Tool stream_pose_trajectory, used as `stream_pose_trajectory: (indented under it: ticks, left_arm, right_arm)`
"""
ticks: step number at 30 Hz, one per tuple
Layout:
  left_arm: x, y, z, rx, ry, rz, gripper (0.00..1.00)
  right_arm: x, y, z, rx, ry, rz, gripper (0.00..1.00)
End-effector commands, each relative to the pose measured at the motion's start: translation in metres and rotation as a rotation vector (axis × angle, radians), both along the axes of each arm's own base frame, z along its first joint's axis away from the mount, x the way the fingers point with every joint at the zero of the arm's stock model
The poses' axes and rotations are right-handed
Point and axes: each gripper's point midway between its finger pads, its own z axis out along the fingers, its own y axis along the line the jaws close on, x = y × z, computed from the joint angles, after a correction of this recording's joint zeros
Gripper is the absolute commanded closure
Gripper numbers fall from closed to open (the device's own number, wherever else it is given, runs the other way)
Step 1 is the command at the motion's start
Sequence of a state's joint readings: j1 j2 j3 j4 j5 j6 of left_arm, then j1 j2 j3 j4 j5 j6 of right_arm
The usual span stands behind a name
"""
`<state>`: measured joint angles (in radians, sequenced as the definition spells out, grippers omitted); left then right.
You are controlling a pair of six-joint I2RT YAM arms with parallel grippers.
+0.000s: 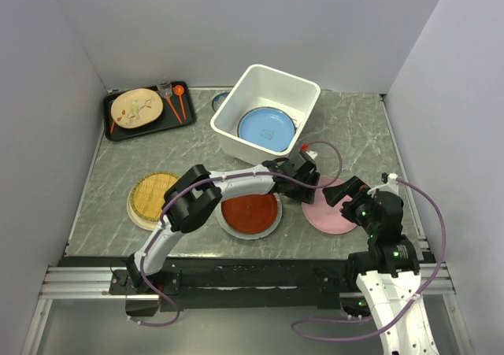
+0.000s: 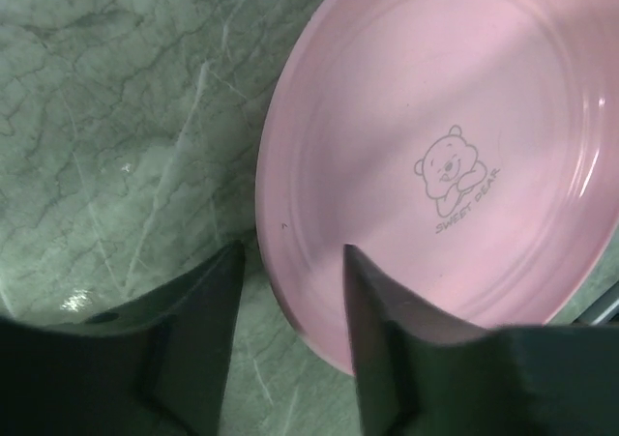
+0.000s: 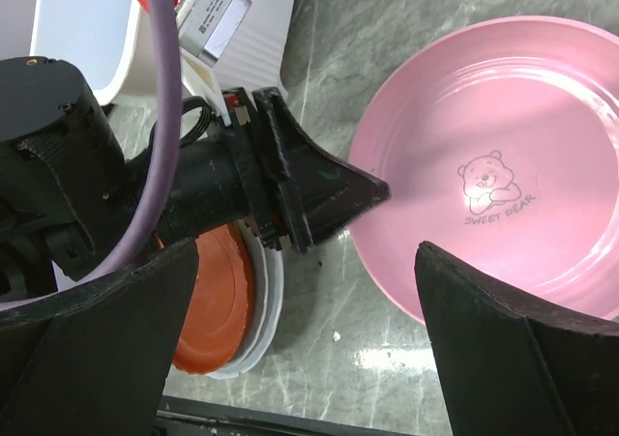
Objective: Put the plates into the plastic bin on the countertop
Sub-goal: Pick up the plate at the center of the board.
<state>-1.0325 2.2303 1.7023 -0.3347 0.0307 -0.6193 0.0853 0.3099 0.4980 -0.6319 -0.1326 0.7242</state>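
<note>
- Left tool: seen right of centre in the top view, at the end of an arm stretched across the table. Its two fingers stand partly apart and straddle the left rim of the pink plate, one finger over bare table and the other over the plate's inner face. The gap is wider than the rim, and no grip on the plate is visible.
- Right tool: jaws spread wide, hanging over the right side of the same pink plate at the lower right of the top view, with nothing held.
- Pink plate: lies flat on the table, low and right of centre in the top view, outside the plastic bin. Its centre carries a small bear print with the words "SWEET BEAR".
- Plastic bin: upper centre of the top view, with a light blue plate lying flat inside it.
- Red plate: low centre, resting on a white plate, just left of the pink plate.
- Woven yellow plate: lower left of the table.
- Black tray: upper left, carrying a cream plate with a twig pattern.
- Dark-blue-rimmed dish: partly hidden behind the bin's left corner.
</note>
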Motion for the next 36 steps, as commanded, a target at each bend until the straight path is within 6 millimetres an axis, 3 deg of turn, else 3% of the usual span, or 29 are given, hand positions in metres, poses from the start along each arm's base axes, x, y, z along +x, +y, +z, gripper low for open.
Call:
stream_pose_trajectory:
  ticks: [1,2,4,19,28,36]
  left_arm:
    - [-0.002,-0.01,0.01,-0.043,0.008,-0.031,0.63]
    - [-0.003,-0.01,0.008,-0.038,0.014,-0.033,0.84]
    - [-0.002,-0.009,0.005,-0.031,0.017,-0.029,0.99]
    - [0.0,-0.002,0.02,-0.047,-0.009,-0.002,0.99]
    - [-0.001,0.013,0.053,-0.066,-0.052,0.032,0.99]
    - [0.0,0.038,0.105,-0.114,-0.121,0.1,0.99]
  right_arm:
    - [0.006,0.002,0.006,0.001,-0.03,0.012,0.0]
    - [0.006,0.002,0.006,0.0,-0.029,0.012,0.0]
    - [0.006,0.002,0.005,0.0,-0.029,0.013,0.0]
    - [0.005,0.004,0.004,0.014,-0.032,0.019,0.0]
    - [0.003,0.005,0.012,0.017,-0.059,0.027,0.0]
    - [0.0,0.013,0.026,0.043,-0.118,0.071,0.0]
